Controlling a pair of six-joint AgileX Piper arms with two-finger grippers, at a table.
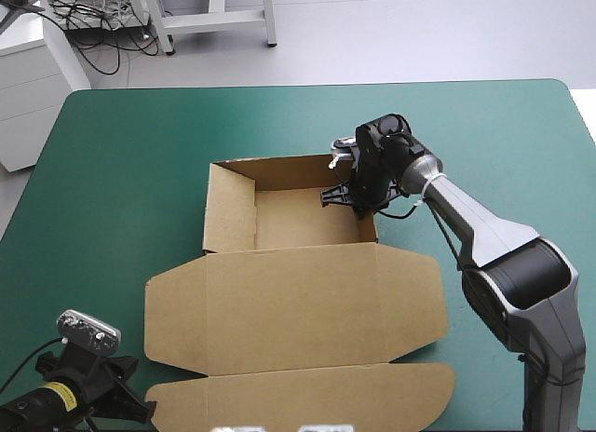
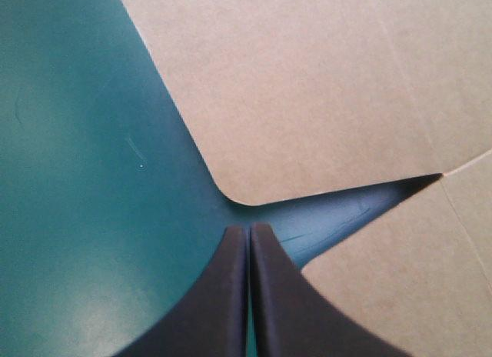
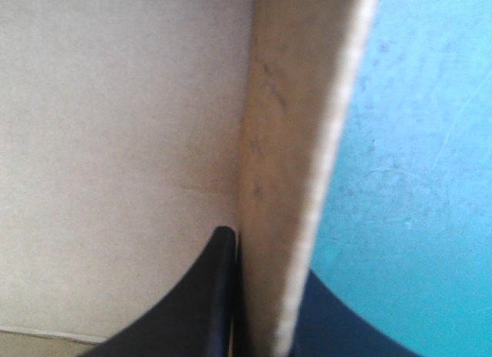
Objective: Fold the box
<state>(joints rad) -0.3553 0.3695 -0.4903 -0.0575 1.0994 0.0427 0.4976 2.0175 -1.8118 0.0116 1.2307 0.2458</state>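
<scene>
My right gripper point(image 1: 358, 195) stands at the far right corner of the brown cardboard box point(image 1: 307, 292), a cut sheet half raised into an open tray in the middle of the table's teal-green cover point(image 1: 121, 171). The tray part lies toward the table's far edge with its walls up. The broad lid lies flat toward the near edge, its rounded flaps spread to both sides and to the front. In the right wrist view my right gripper point(image 3: 269, 253) is clamped on the tray's right wall point(image 3: 292, 180). One black finger point(image 3: 219, 295) presses the wall's inner face, the other sits behind its outer face, and the board stands upright between them. The tray's pale floor is to one side of the wall and bare cover to the other. My left gripper point(image 1: 126, 395) is well apart from the tray, low at the table's near left corner, just beside the lid's left flaps. In the left wrist view this gripper point(image 2: 250, 230) has its two black fingers pressed together in one pointed arch with nothing between them, over bare cover. Just ahead of the tips lies the box point(image 2: 323, 88), where a flap's rounded corner meets a narrow notch dividing it from the next panel. The tips do not touch the board.
</scene>
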